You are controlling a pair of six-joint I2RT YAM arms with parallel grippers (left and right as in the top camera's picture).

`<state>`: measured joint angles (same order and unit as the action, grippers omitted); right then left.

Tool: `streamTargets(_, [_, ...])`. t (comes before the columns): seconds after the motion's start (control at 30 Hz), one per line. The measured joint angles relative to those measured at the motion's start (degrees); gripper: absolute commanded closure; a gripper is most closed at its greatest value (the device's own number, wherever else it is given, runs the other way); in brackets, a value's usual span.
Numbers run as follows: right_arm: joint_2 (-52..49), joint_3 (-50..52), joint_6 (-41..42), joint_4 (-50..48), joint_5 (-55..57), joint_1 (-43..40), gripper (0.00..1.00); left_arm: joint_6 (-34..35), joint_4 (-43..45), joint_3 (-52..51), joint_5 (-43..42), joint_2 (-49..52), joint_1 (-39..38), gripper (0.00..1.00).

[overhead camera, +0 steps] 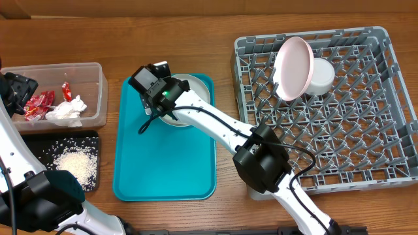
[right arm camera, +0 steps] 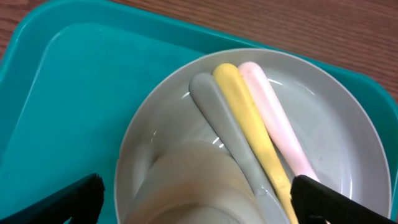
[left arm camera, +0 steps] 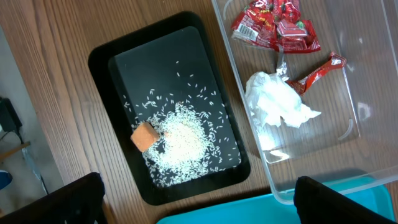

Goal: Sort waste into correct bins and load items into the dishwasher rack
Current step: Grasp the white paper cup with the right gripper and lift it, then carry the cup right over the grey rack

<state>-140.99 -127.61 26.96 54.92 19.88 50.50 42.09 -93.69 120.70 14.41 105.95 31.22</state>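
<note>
Grey plate (right arm camera: 336, 130) with yellow handle (right arm camera: 245, 118) on teal tray (overhead camera: 163, 163), right claw (right arm camera: 196, 186) apart just above it, left claw (left arm camera: 199, 186) apart over black tray (left arm camera: 106, 56) of rice (left arm camera: 183, 140) and tub (overhead camera: 91, 72) of wrappers (left arm camera: 273, 25) at left, rack (overhead camera: 366, 130) at right holding pink plate (overhead camera: 292, 68), bowl (overhead camera: 321, 76)

Only the red wrapper (left arm camera: 273, 25) bears print — unreadable.

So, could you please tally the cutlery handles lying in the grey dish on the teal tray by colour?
Grey handle: 1
Yellow handle: 1
Pink handle: 1
Total: 3, lying side by side in the grey dish on the teal tray.
</note>
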Motion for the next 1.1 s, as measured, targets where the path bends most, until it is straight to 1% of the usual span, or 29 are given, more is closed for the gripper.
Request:
streamTargets(0.07, [0.0,0.6,0.4,0.2,-0.2,0.0,0.06,0.0,0.0,0.0,0.0,0.0,0.0,0.00])
streamTargets(0.1, [0.0,0.7,0.5,0.2,-0.4,0.0,0.08,0.0,0.0,0.0,0.0,0.0,0.0,0.00])
streamTargets(0.17, [-0.1,1.0,0.9,0.2,-0.7,0.0,0.16,0.0,0.0,0.0,0.0,0.0,0.0,0.00])
streamTargets(0.23, [-0.1,1.0,1.3,0.2,-1.0,0.0,0.25,0.0,0.0,0.0,0.0,0.0,0.0,0.00])
streamTargets(0.27, [-0.1,1.1,1.2,0.2,-1.2,0.0,0.27,0.0,0.0,0.0,0.0,0.0,0.0,0.00])
streamTargets(0.43, [-0.1,1.1,2.1,0.2,-1.5,0.0,0.27,0.0,0.0,0.0,0.0,0.0,0.0,0.00])
streamTargets(0.5, [-0.1,1.1,2.3,0.2,-1.5,0.0,0.34,0.0,0.0,0.0,0.0,0.0,0.0,0.00])
streamTargets(0.57, [-0.1,1.1,2.6,0.3,-1.5,0.0,0.46,0.0,0.0,0.0,0.0,0.0,0.0,0.00])
streamTargets(0.6, [-0.1,1.1,2.4,0.3,-1.4,0.0,0.50,0.0,0.0,0.0,0.0,0.0,0.0,0.00])
streamTargets(0.73, [0.1,1.1,2.9,0.5,-1.5,-0.1,0.54,0.0,0.0,0.0,0.0,0.0,0.0,0.00])
streamTargets(0.9, [1.4,1.2,3.0,1.6,-1.7,-0.8,0.54,0.0,0.0,0.0,0.0,0.0,0.0,0.00])
streamTargets(1.0, [4.3,1.4,3.0,2.4,-2.0,-2.1,0.55,0.0,0.0,0.0,0.0,0.0,0.0,0.00])
streamTargets(1.1, [9.6,1.5,3.0,3.5,-2.1,-4.6,0.54,0.0,0.0,0.0,0.0,0.0,0.0,0.00])
